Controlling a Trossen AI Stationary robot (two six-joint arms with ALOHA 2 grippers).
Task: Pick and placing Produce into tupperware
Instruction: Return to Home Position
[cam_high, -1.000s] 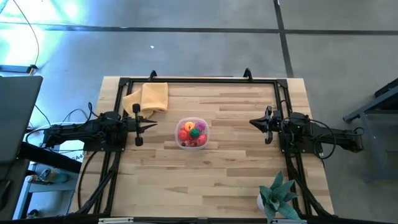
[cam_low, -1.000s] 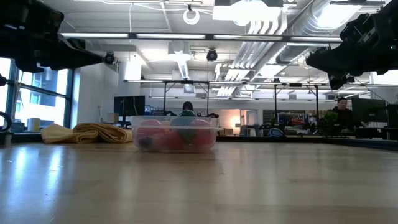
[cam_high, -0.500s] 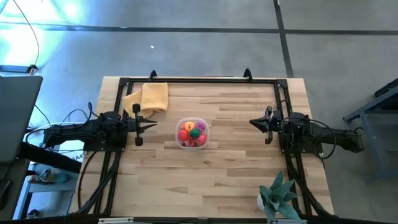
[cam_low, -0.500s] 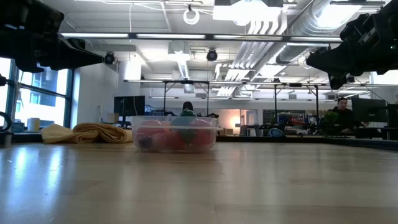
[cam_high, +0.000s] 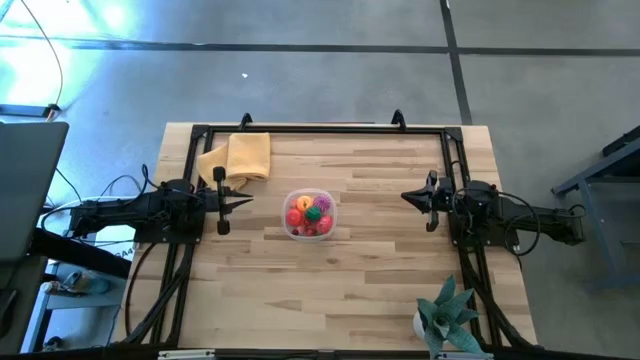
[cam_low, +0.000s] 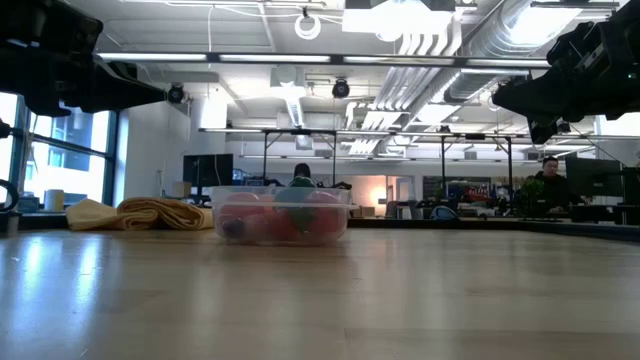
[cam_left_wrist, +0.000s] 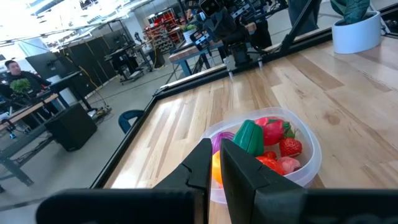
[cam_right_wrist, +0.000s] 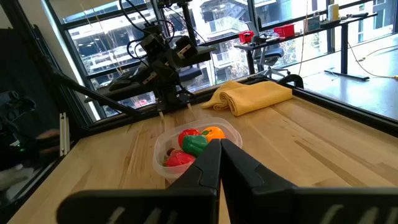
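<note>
Now, from above, the left gripper (cam_high: 240, 203) hangs clenched on nothing, a folded yellow cloth (cam_high: 245, 155) near its side. Ahead of its tips, midway to the other claw, sits the clear tupperware (cam_high: 308, 237) holding the produce (cam_high: 308, 212): red, orange and green pieces. The right gripper (cam_high: 408, 197) faces it, also clenched and empty. No loose produce shows on the wood, so filling looks finished; nothing seems left to do.

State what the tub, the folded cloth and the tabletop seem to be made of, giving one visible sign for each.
Tub: probably clear, glossy plastic; the toy produce shows through its wall.
Cloth: soft fabric, matte yellow-orange; it lies in slack folds.
Tabletop: light wood planks, seemingly sealed; grain and seams show, with a faint sheen.
</note>
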